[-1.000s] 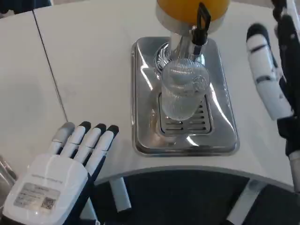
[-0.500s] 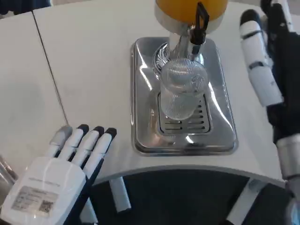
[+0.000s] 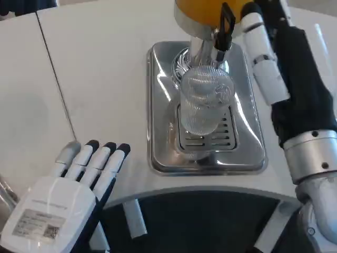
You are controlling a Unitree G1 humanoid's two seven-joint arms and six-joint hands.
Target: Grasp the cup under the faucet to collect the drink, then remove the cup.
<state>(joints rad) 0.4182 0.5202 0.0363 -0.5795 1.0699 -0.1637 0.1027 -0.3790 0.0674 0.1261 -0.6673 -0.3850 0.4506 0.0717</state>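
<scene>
A clear ribbed cup [image 3: 202,103] stands upright and empty on the grille of the silver drip tray [image 3: 160,105], right under the black faucet lever [image 3: 227,23] of the orange drink dispenser [image 3: 210,11]. My right hand [image 3: 284,68] reaches in from the right, its fingers extended toward the faucet and the dispenser, just right of the cup and apart from it. My left hand [image 3: 73,184] hovers above the table at the lower left, fingers spread, holding nothing.
The white table [image 3: 105,68] has a dark seam line running down its left part. Its curved front edge runs just below the tray, with dark floor beneath.
My right hand has swung in from the far right edge toward the dispenser, now close beside the faucet and cup. The left hand and the cup stay where they were.
</scene>
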